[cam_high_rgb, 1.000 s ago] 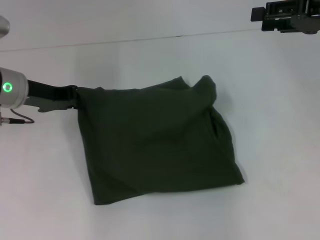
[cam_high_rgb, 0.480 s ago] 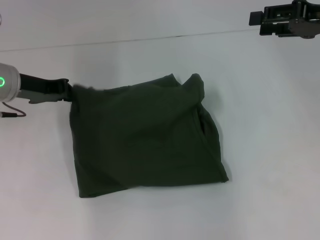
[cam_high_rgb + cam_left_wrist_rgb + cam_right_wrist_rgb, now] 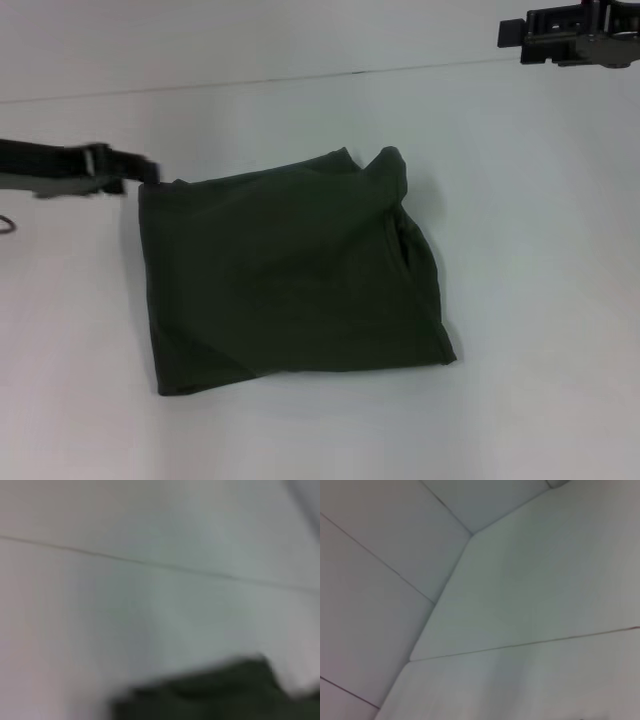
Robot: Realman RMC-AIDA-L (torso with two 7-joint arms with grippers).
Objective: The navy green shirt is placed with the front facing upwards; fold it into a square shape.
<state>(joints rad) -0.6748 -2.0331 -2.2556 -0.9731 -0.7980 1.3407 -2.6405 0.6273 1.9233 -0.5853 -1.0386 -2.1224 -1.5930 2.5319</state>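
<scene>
Navy green shirt (image 3: pixel 290 270) lies folded, roughly square, lumpy at 1 o'clock corner; tidy-up maybe left. Left gripper (image 3: pixel 135 172) just off 10 o'clock corner, can't tell finger state. Right gripper (image 3: pixel 515 32) parked far at 2 o'clock, grip unclear.

A plain white table (image 3: pixel 520 300) meets a pale, perhaps panelled, wall (image 3: pixel 365 605) behind it.

We see a bare test space, most like a lab or robot workroom. A plain white counter (image 3: pixel 300 110) fills nearly the whole head view, and one thin dark seam crosses it along the upper part of the frame. In the right wrist view, pale flat panels (image 3: pixel 375 630) with straight joints meet at angles, without furnishings or decoration.
</scene>
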